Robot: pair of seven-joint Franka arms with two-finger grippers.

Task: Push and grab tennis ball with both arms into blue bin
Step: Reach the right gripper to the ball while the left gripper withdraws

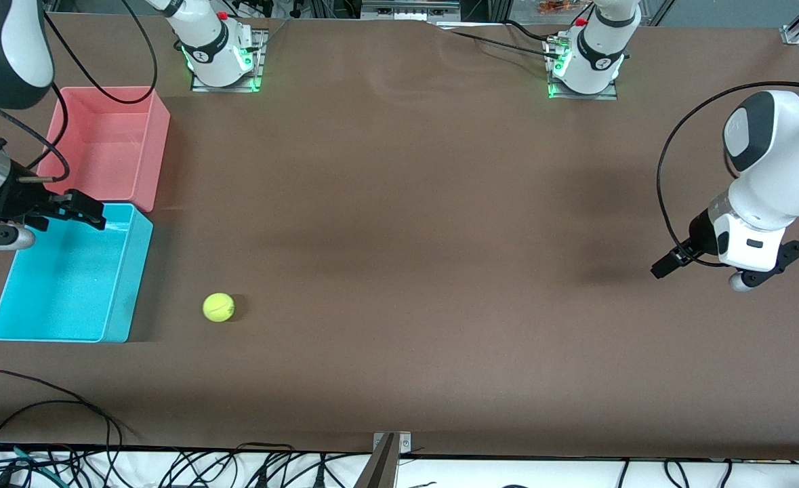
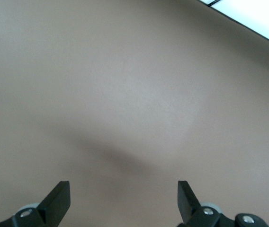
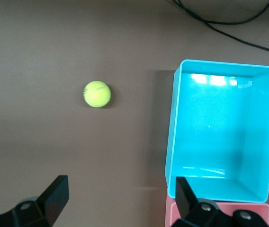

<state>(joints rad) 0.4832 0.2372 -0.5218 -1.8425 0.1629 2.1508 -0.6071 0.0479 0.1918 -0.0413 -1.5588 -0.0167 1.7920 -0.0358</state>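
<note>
the tennis ball lies on the brown table just beside the blue bin, not touching it, nearer the front camera than the pink bin; it is well apart from both grippers. the right gripper hangs over the blue bin's edge next to the pink bin, fingers spread wide and holding nothing. the left gripper hovers over bare table at the left arm's end, jaws wide and empty.
</note>
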